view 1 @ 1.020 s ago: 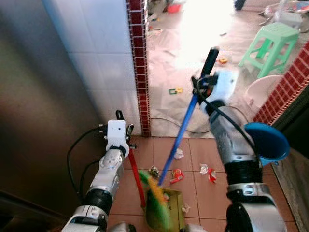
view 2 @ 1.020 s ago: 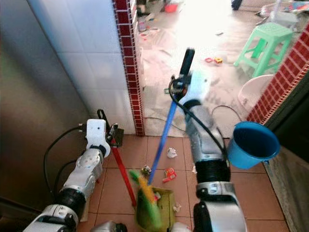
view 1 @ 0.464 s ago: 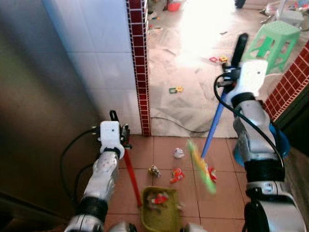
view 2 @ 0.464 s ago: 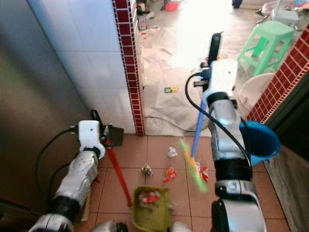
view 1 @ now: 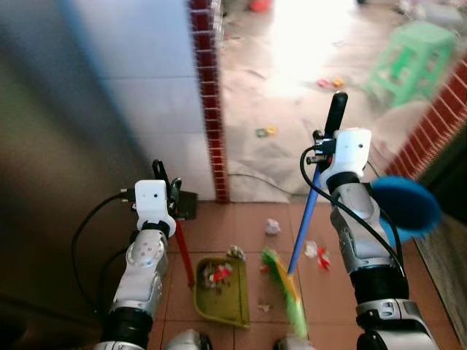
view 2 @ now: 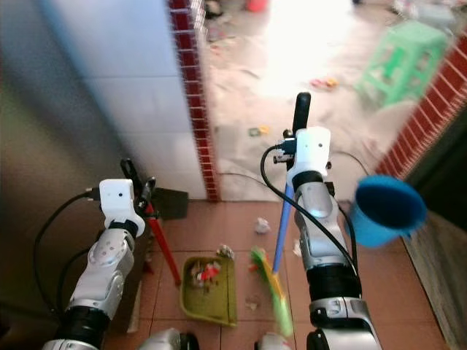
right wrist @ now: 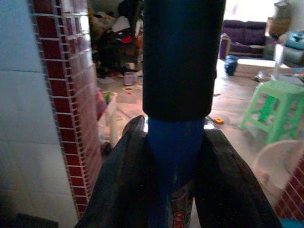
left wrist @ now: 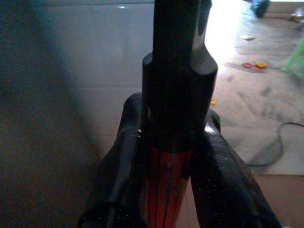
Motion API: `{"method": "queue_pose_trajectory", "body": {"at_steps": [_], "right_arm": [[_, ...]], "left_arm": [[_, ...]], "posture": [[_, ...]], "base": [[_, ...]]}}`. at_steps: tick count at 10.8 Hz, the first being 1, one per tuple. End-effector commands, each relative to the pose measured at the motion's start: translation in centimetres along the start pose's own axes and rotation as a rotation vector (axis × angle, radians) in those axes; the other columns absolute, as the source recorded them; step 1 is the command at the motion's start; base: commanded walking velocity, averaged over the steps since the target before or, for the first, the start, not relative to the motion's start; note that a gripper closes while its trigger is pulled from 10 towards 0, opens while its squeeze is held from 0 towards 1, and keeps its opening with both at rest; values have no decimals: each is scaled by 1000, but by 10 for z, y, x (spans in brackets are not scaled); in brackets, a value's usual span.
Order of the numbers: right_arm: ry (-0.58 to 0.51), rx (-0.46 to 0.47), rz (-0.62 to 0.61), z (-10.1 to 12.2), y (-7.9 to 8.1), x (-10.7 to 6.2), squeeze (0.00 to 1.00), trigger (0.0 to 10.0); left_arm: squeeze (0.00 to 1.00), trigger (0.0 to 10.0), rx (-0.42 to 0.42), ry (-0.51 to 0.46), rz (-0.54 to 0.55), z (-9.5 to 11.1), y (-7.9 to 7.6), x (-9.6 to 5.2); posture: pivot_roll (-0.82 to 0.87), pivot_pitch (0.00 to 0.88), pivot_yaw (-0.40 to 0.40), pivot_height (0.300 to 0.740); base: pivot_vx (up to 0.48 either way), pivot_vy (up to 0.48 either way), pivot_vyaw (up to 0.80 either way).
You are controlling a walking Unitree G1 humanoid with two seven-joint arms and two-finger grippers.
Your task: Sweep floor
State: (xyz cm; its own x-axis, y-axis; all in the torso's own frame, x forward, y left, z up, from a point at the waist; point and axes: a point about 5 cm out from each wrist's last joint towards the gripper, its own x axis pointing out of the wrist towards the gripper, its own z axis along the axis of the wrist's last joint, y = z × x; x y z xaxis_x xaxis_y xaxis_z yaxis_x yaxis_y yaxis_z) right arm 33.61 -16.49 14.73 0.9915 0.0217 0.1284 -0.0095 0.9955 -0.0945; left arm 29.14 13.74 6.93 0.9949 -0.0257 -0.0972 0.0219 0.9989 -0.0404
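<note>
The broom (view 1: pixel 288 292) slants across the tiled floor (view 1: pixel 321 292), its green bristles blurred at 3 o'clock of the green dustpan (view 1: pixel 217 292) and its blue shaft rising toward 1 o'clock into the right gripper (right wrist: pixel 173 156). In the right wrist view, the two black fingers (right wrist: pixel 223 185) are closed snugly on the blue shaft just below its black grip. The left gripper (left wrist: pixel 166 156) is clamped the same way on the dustpan's red handle (view 1: pixel 182 251), its fingers (left wrist: pixel 126 161) pressing either side beneath a black cap. Scraps lie inside the dustpan; more litter (view 1: pixel 271 227) sits at 12 to 2 o'clock of it. A blue bucket (view 2: pixel 387 208) stands blurred at 3 o'clock of the right arm. The bristle tips end just inside the frame's lower edge.
</note>
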Motion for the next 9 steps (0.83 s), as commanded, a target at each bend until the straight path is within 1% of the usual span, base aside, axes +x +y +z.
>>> {"method": "queue_pose_trajectory", "body": {"at_steps": [1,2,3,5,7,9], "right_arm": [[-65,-5,2,14,2,6,0,10000],[-58,9,8,12,5,8,0,10000],[-60,10,15,12,8,11,0,10000],[-49,6,29,8,10,10,0,10000],[-45,0,43,6,10,10,0,10000],[-50,-17,67,6,13,9,0,10000]], "left_arm": [[0,10000,-24,-42,-23,10,-4,4],[0,10000,-26,-46,-36,12,-7,5],[0,10000,-22,-60,-52,16,-12,7],[0,10000,-22,-74,-52,19,-13,9],[0,10000,-19,-69,-55,17,-13,8],[0,10000,-27,-66,-57,16,-17,7]], "posture": [[-151,0,105,740],[-148,0,105,740],[-136,0,94,740],[-122,0,81,740],[-119,0,72,740],[-123,0,67,740]], "base": [[0,0,-800],[0,-251,-800],[0,-259,-488],[0,-287,0],[0,-292,0],[0,-300,0]]}}
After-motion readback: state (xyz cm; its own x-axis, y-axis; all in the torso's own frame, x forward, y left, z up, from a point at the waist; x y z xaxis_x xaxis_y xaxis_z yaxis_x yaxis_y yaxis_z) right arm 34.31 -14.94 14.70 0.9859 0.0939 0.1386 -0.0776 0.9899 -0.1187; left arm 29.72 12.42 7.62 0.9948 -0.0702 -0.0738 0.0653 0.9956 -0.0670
